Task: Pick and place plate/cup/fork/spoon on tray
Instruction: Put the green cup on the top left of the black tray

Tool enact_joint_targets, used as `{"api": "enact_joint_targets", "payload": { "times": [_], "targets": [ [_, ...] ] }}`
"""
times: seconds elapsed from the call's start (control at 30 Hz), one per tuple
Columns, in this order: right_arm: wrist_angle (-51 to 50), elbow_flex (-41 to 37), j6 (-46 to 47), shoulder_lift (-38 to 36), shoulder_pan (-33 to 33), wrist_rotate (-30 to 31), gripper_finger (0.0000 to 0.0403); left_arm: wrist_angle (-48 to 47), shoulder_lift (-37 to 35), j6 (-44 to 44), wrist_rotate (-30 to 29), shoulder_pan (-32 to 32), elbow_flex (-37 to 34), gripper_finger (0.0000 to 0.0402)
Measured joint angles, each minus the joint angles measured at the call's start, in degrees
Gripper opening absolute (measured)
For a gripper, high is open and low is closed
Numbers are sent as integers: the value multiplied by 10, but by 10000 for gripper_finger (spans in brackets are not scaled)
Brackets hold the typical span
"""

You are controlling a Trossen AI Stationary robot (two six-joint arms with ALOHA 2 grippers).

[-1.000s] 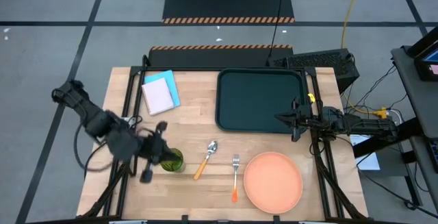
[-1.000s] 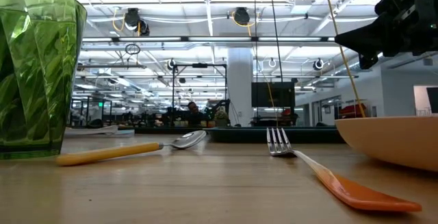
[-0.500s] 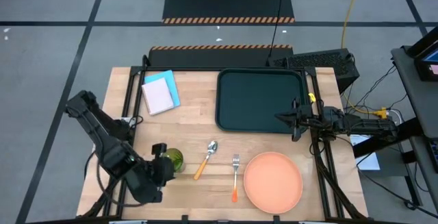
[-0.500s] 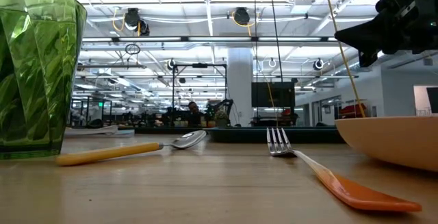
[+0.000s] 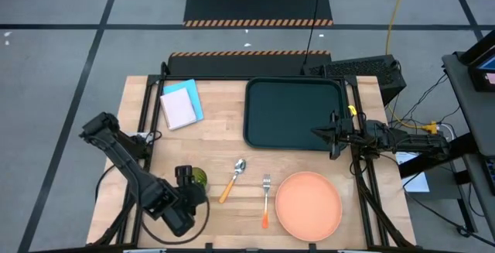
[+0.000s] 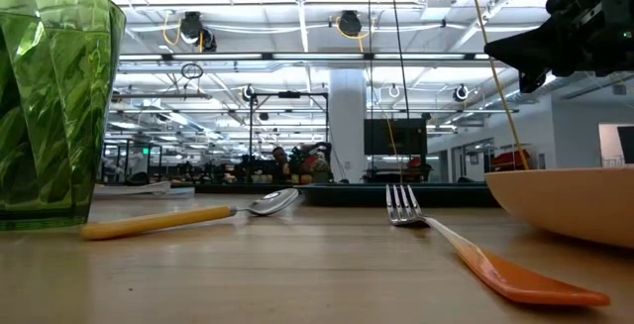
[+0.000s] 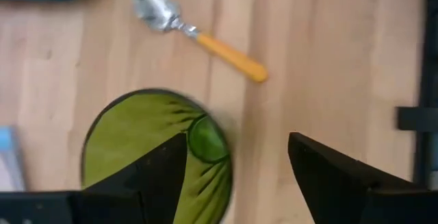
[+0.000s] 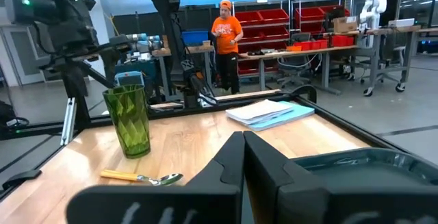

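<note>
The dark green cup stands upright on the table near the front left; it also shows in the left wrist view. My left gripper hangs open over it, pointing down. One finger stands over the cup's mouth and the other outside its wall; no touch shows. The spoon, the fork and the salmon-orange plate lie on the table to the cup's right. The tray lies at the far right. My right gripper is shut and empty at the tray's right rim.
A light blue-and-white notepad lies at the far left, beside the tray. The metal frame rails run along the table's left and right edges. A person in an orange shirt stands in the room beyond the table.
My left arm has swung from the table's left edge round toward the near edge. Its gripper has come down toward the cup and has tipped from a slant to pointing down over it. The cup has not moved.
</note>
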Motion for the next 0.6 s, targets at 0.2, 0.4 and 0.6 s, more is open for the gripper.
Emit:
{"api": "enact_joint_targets", "payload": {
  "times": [0.2, 0.4, 0.6],
  "targets": [
    [0, 0, 4, 0, 0, 0, 0, -14, 8, -30, 17, 6, -16, 238],
    [-2, 0, 4, 0, 0, 0, 0, -13, 8, -36, 45, 7, -43, 195],
    [-2, 0, 4, 0, 0, 0, 0, -11, 8, 0, 45, 9, -53, 110]
  ]
}}
